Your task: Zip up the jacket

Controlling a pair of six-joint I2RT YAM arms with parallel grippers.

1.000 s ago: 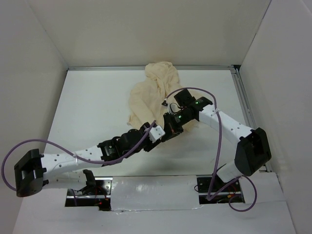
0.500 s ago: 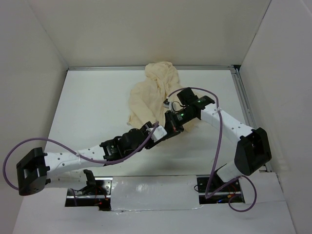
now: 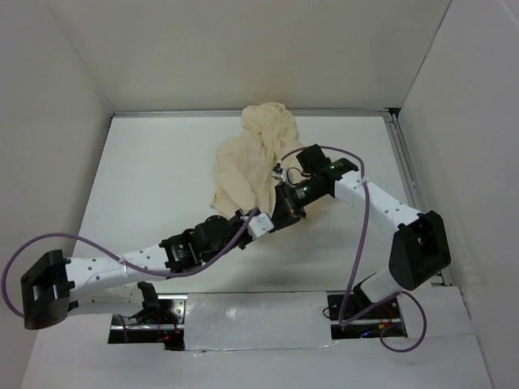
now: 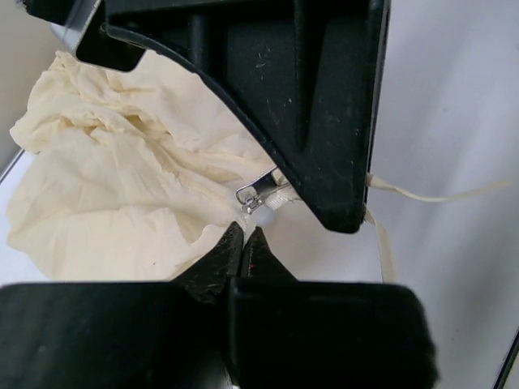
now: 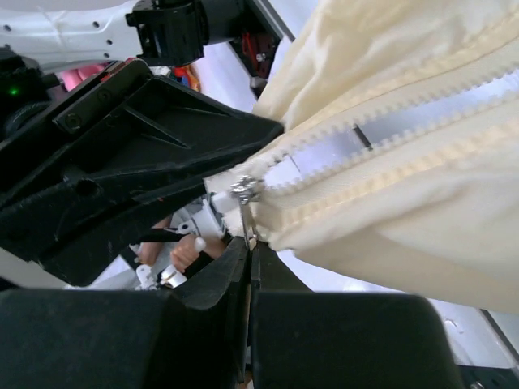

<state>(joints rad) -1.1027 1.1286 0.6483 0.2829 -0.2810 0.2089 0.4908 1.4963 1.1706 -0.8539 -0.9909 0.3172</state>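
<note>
The cream jacket (image 3: pixel 247 158) lies crumpled at the back middle of the table, its lower edge lifted between my two grippers. In the right wrist view my right gripper (image 5: pixel 250 243) is shut on the thin metal zipper pull (image 5: pixel 246 215), which hangs from the slider at the bottom of the open zipper teeth (image 5: pixel 389 121). My left gripper (image 4: pixel 244 235) is shut on the jacket's bottom edge just below the pull (image 4: pixel 250 197). One of the right gripper's fingers (image 4: pixel 316 113) looms close above it. From above, the left gripper (image 3: pixel 272 215) and the right gripper (image 3: pixel 285 204) almost touch.
The white table (image 3: pixel 162 178) is walled in at the back and on both sides. A metal rail (image 3: pixel 405 170) runs along its right edge. A cream drawstring (image 4: pixel 422 197) trails from the jacket across the table. Purple cables loop over both arms.
My left gripper has gone from open to shut at the jacket's bottom edge, and its arm has shifted slightly. The right gripper has stayed shut at the zipper.
</note>
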